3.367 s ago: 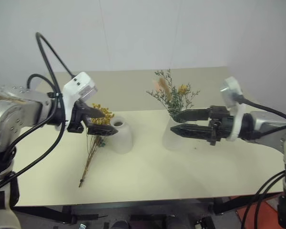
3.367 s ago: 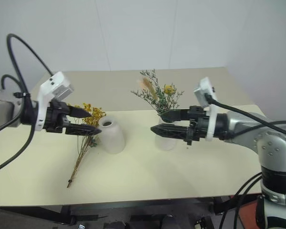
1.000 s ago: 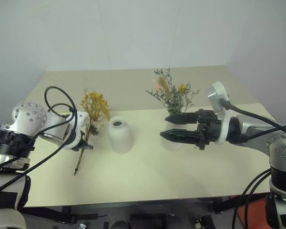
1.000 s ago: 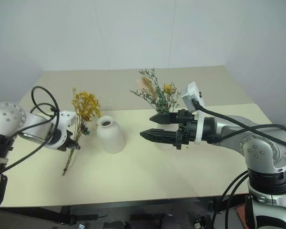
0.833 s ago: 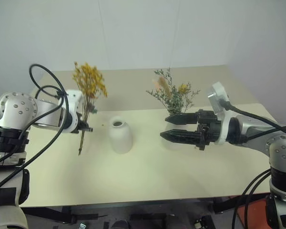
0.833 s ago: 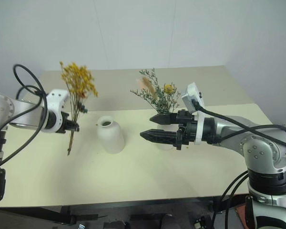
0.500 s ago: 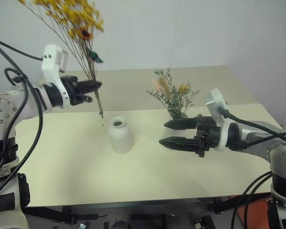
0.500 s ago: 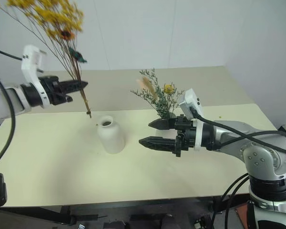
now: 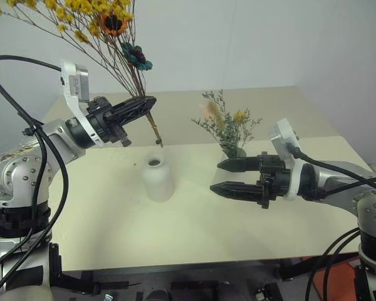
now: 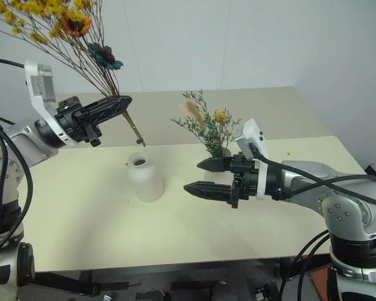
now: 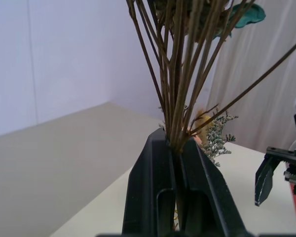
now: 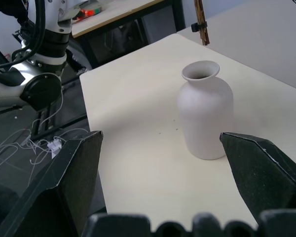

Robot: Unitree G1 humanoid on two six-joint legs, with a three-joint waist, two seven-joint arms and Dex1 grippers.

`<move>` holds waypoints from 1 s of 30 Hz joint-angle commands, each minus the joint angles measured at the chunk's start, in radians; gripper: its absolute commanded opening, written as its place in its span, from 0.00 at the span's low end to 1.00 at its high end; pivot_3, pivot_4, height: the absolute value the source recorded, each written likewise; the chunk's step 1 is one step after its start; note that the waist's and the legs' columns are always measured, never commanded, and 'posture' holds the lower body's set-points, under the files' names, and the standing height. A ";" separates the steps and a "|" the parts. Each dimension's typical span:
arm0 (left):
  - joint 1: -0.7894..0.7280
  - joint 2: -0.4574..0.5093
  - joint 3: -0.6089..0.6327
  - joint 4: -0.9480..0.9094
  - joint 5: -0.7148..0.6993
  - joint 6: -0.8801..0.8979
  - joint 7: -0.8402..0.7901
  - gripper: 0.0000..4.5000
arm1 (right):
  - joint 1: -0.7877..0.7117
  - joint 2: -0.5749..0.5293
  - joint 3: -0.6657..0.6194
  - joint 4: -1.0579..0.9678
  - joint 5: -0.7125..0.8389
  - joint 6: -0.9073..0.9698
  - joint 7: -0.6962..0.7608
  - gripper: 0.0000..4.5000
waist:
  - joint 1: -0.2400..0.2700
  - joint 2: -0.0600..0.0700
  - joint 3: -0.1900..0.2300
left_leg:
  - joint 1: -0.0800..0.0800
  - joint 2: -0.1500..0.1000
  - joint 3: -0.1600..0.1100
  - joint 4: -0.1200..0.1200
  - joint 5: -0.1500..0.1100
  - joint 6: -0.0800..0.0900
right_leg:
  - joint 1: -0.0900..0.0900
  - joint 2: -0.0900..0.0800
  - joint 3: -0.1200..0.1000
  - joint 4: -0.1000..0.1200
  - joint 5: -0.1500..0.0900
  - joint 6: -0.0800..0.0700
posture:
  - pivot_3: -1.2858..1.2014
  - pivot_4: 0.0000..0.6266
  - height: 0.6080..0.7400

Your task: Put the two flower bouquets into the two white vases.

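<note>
No legible text; left gripper (image 9: pixel 141 106), raised w/ arm bent, clamps yellow bouquet (image 9: pixel 81 22) stems above bottle vase (image 9: pixel 157 179); right gripper (image 9: pixel 229 177) level, jaws apart, beside grey-green bouquet (image 9: pixel 225 125) in cylinder vase (image 9: pixel 233 153).

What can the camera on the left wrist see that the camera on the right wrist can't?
Only the left wrist view: the left tool shut on the stems of the yellow bouquet, its teal bloom up top, and the grey-green bouquet behind.

Only the right wrist view: the bottle-shaped vase standing empty, and the right tool open wide towards it.

Both: the pale table and a bit of the yellow bouquet; the right wrist view catches just its stem ends.
</note>
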 commanded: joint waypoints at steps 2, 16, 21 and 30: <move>0.019 -0.012 -0.004 -0.028 0.057 -0.063 -0.051 0.01 | -0.016 -0.018 -0.026 -0.032 0.020 -0.022 -0.003 1.00 | 0.001 0.000 0.000 | 0.000 0.000 0.000 0.000 0.000 0.000 | 0.000 0.000 0.000 0.000 0.000 0.000 | 0.52 0.24 1.00; 0.060 -0.001 -0.018 -0.035 0.139 -0.085 -0.136 0.01 | -0.022 -0.020 0.036 -0.127 -0.096 -0.076 -0.062 1.00 | 0.001 0.000 0.000 | 0.000 0.001 0.000 0.000 0.000 0.000 | 0.000 0.001 0.000 -0.001 0.000 0.000 | 0.52 0.24 1.00; 0.050 0.008 -0.018 -0.017 0.169 -0.094 -0.160 0.01 | -0.046 -0.019 0.049 -0.122 -0.109 -0.071 -0.069 1.00 | 0.000 0.000 0.000 | 0.000 0.001 0.000 0.000 0.000 0.000 | 0.000 0.001 0.000 -0.001 0.000 0.000 | 0.52 0.24 1.00; 0.042 0.011 -0.019 0.004 0.199 -0.097 -0.183 0.01 | -0.086 -0.004 0.079 -0.104 -0.130 -0.068 -0.081 1.00 | 0.000 0.000 0.000 | 0.000 0.001 0.000 0.000 0.000 0.000 | 0.000 0.001 0.000 -0.002 0.000 0.000 | 0.52 0.24 1.00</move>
